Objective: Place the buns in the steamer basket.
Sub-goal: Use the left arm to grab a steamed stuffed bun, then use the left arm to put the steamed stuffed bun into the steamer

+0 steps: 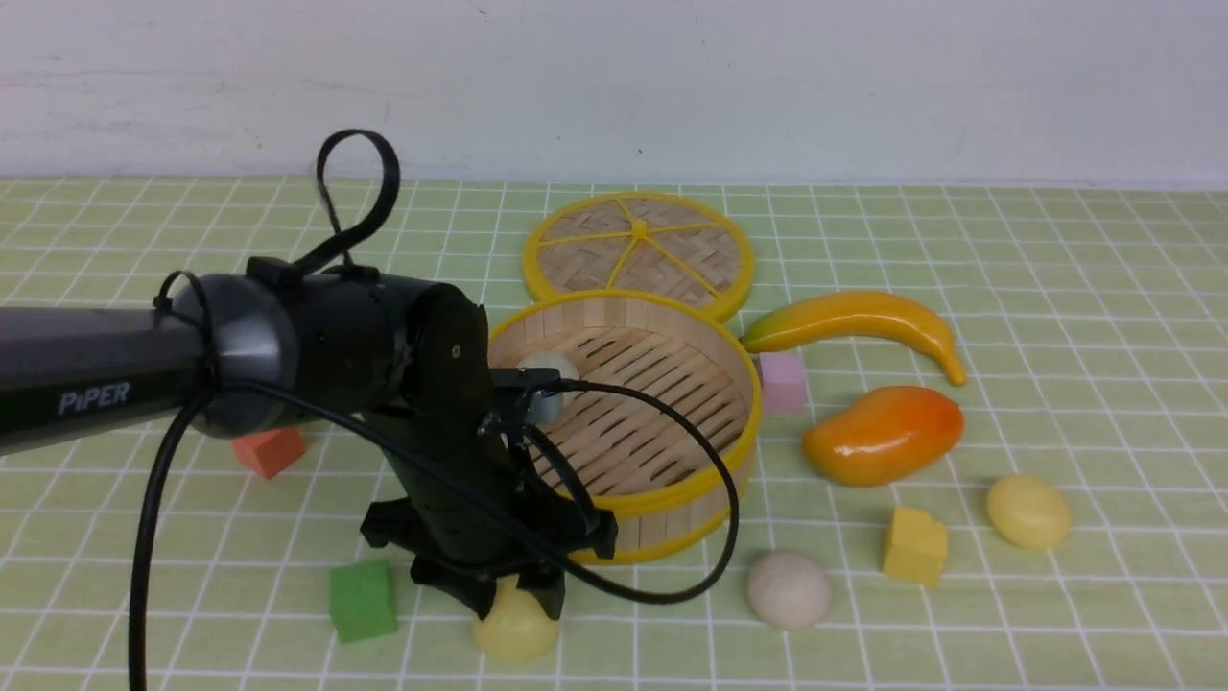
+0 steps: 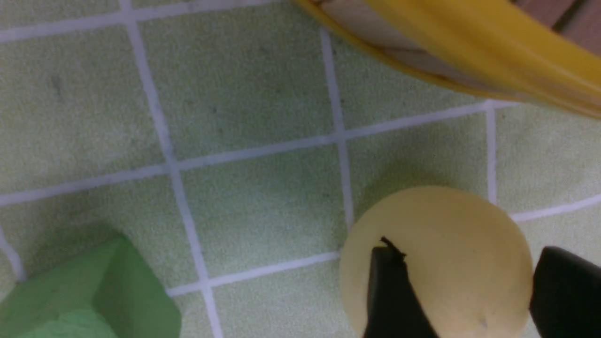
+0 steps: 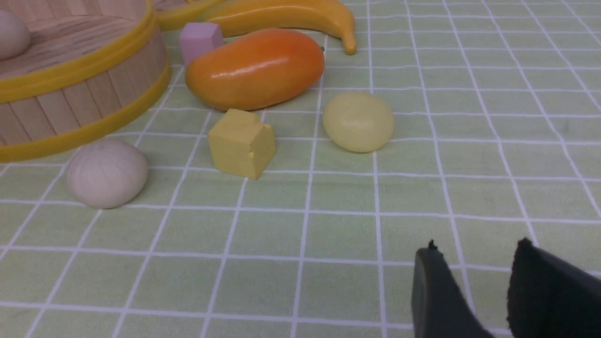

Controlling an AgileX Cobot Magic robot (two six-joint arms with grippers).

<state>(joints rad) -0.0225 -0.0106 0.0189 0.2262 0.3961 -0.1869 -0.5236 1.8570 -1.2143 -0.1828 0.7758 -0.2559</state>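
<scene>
By the near edge of the tabletop (image 1: 1055, 633), our left gripper (image 1: 516, 603) straddles a pale yellow bun (image 1: 513, 635); we cannot tell if it grips. Our right gripper (image 3: 476, 249) stands open, empty.

One bun (image 1: 554, 367) in the steamer basket (image 1: 672, 498), lid (image 1: 638, 240) just behind

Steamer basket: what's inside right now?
Inside the steamer basket, one off-white bun sits on the slatted floor by the left wall. The left arm covers the floor's near-left part; anything there can't be seen.
</scene>
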